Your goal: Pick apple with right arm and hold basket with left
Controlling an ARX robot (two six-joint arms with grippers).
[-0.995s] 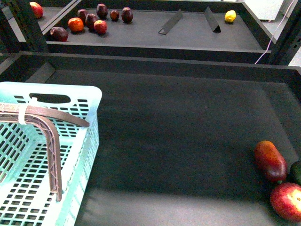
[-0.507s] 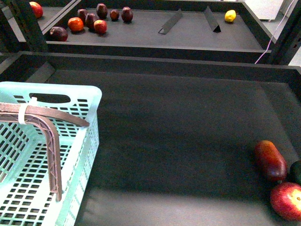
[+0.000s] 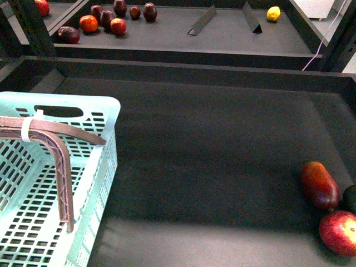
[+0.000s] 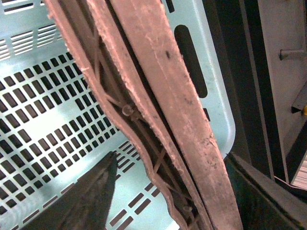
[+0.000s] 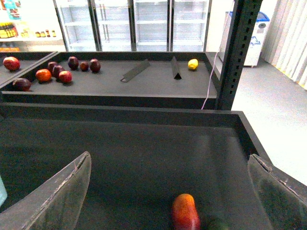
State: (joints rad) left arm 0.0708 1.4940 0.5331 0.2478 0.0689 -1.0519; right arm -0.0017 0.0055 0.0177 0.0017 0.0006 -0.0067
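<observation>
Judging the hold half made, we see the left gripper [image 4: 170, 158], its fingers [image 4: 91, 201] spread either side of the ribbed brown handle [image 4: 158, 96] without pinching it, above the slotted turquoise plastic basket [image 3: 108, 167] at near left. The round red apple [image 3: 339, 232] lies unpicked at the near right corner of the matte dark surface [image 3: 211, 156], just beside a smooth oval fruit [image 3: 320, 185]. The right gripper [image 5: 169, 158] has its fingers [image 5: 57, 196] wide apart and empty.

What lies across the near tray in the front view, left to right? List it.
basket → elongated red-orange fruit → dark green fruit. The apple sits nearer the camera and spans both fruits, so it is left unplaced.
</observation>
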